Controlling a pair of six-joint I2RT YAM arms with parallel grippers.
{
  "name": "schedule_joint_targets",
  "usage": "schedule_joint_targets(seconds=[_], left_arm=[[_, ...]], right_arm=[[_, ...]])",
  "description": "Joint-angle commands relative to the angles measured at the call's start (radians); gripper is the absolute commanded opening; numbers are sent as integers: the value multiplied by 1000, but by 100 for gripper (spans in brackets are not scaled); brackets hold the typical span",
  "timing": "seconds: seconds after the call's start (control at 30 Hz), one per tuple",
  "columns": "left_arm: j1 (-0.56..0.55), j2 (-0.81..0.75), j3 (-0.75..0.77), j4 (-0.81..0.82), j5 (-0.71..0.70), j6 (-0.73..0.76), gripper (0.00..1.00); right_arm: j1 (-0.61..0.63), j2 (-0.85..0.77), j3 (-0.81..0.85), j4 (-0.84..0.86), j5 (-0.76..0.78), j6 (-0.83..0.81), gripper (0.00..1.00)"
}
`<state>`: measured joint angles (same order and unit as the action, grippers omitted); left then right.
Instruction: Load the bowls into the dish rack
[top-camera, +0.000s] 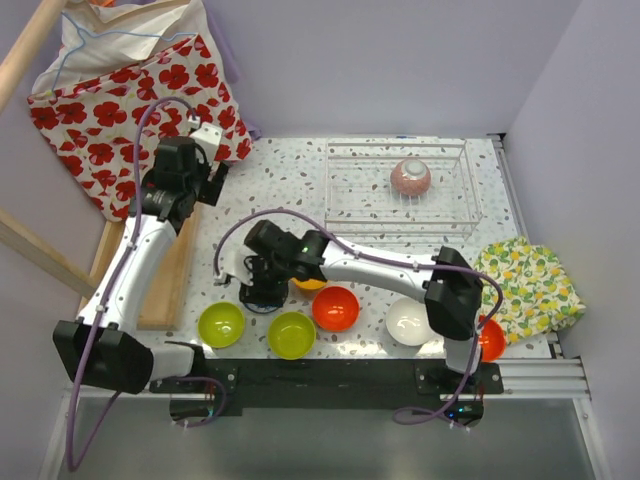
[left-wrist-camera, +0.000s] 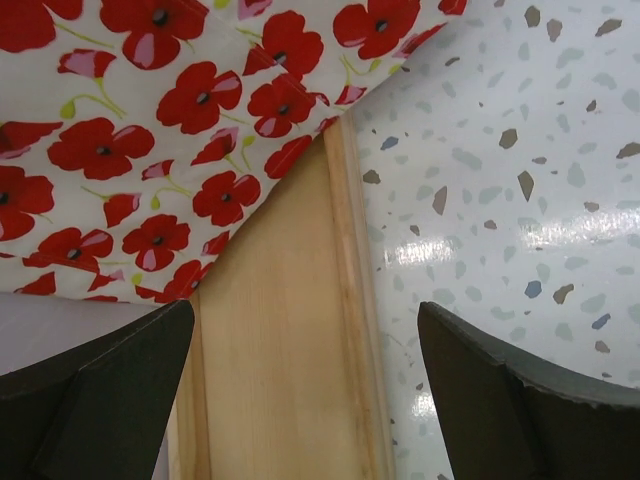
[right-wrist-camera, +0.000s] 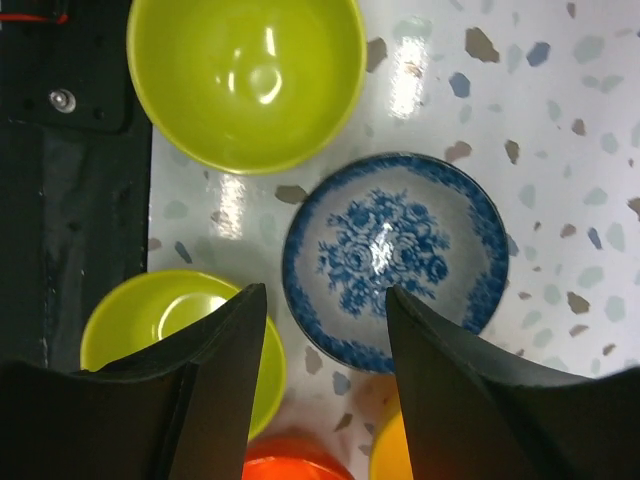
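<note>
Right fingers (right-wrist-camera: 200, 380) hang spread over the blue-patterned bowl (right-wrist-camera: 395, 255) on the desk (right-wrist-camera: 560, 120) — lower astride its rim, clear of the lime green bowl (right-wrist-camera: 140, 320), then close. Left fingers (left-wrist-camera: 100, 400) also spread; dish rack (top-camera: 345, 200) well apart.

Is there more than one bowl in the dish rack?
No, only one bowl sits in the dish rack, seen from above.

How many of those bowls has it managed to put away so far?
Barely started. One patterned bowl sits in the dish rack. The right gripper hangs open over the blue-patterned bowl, gripping nothing; the left gripper is open above the wooden tray. Also waiting on the table: two lime green bowls, two red-orange bowls, a white bowl and an orange-yellow bowl.
</note>
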<state>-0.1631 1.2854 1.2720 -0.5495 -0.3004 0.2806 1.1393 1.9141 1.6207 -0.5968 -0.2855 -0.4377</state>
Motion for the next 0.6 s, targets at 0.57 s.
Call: schedule_joint_targets(seconds=[0.57], left_arm=[[106,-150,-9,-64,181,-106,100]], right_arm=[[112,141,45,75,258,110,57]])
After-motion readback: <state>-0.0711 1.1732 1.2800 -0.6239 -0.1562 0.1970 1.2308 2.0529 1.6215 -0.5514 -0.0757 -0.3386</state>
